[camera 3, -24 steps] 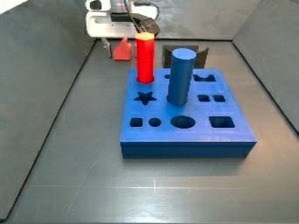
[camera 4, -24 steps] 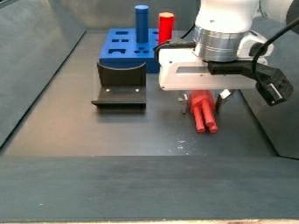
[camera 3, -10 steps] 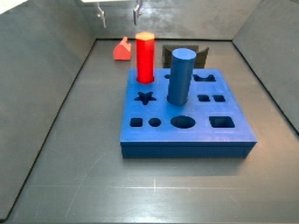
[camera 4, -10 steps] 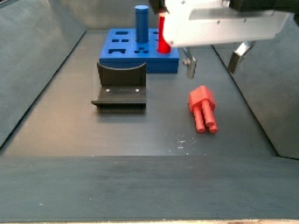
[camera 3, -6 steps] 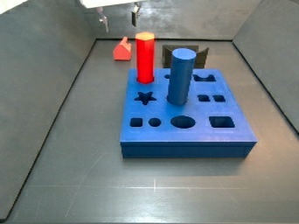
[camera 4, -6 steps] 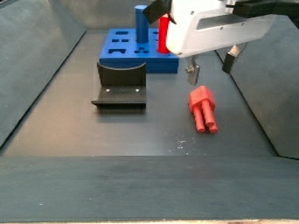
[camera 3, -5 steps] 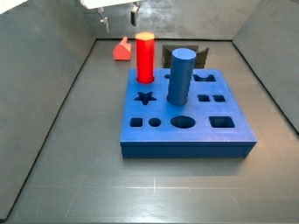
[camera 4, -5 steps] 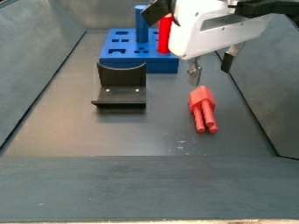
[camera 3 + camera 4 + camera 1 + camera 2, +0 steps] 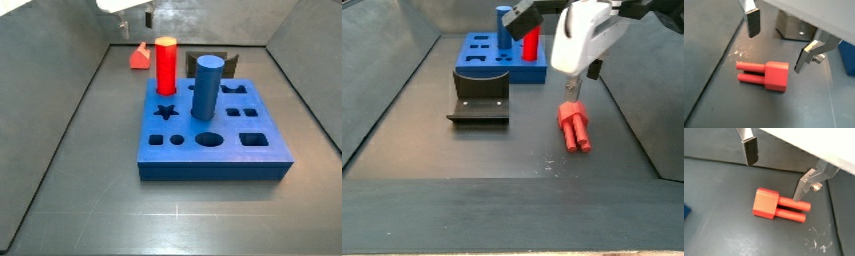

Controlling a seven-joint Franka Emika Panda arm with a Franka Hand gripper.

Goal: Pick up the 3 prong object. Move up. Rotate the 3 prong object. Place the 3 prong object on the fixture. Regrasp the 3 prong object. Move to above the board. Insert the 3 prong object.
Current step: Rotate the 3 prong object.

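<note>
Trouble could come if the gripper [image 9: 777, 45], hanging above the floor with fingers wide apart and empty, comes down crooked and knocks the 2 prong object [image 9: 764, 76] lying flat there, so it slides away.

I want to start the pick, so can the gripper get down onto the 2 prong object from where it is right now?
Probably yes. The gripper hangs open above the 2 prong object, which lies flat on bare floor. Nothing sits between the fingers and the piece in both wrist views.
</note>
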